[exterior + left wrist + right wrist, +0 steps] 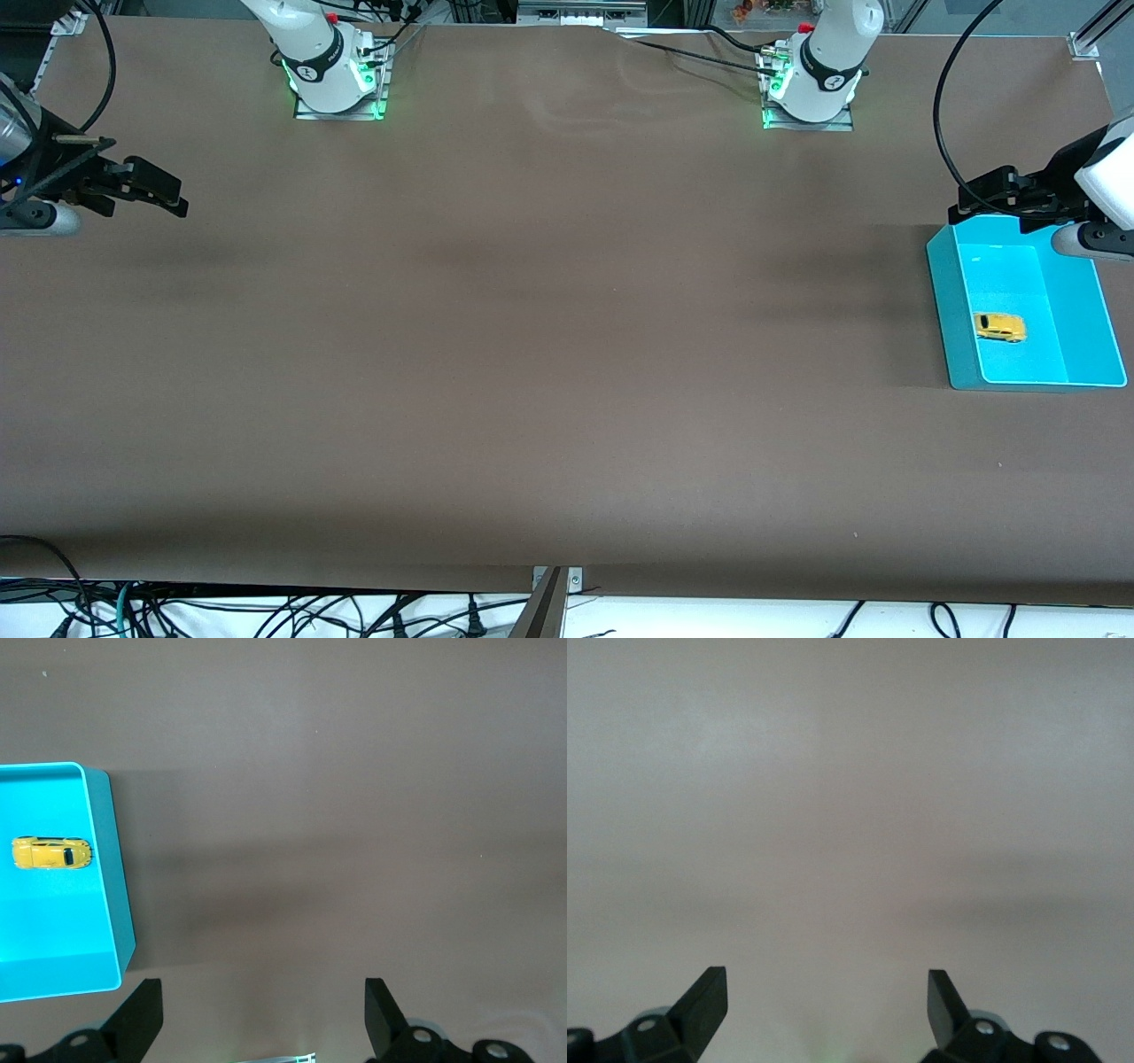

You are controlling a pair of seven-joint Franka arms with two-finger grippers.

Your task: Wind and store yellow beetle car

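The yellow beetle car (1000, 326) lies inside the cyan bin (948, 301) at the left arm's end of the table. It also shows in the left wrist view (51, 853), inside the bin (111, 877). My left gripper (974, 202) hangs open and empty high over the bare table beside the bin; in its wrist view (263, 1014) only bare table shows between its fingers. My right gripper (168, 197) is open and empty over the bare table at the right arm's end; its wrist view (828, 1005) shows only the table top.
The brown table (532, 310) holds nothing else. The two arm bases (335, 75) (811, 84) stand along the table edge farthest from the front camera. Cables (266, 611) hang below the nearest edge.
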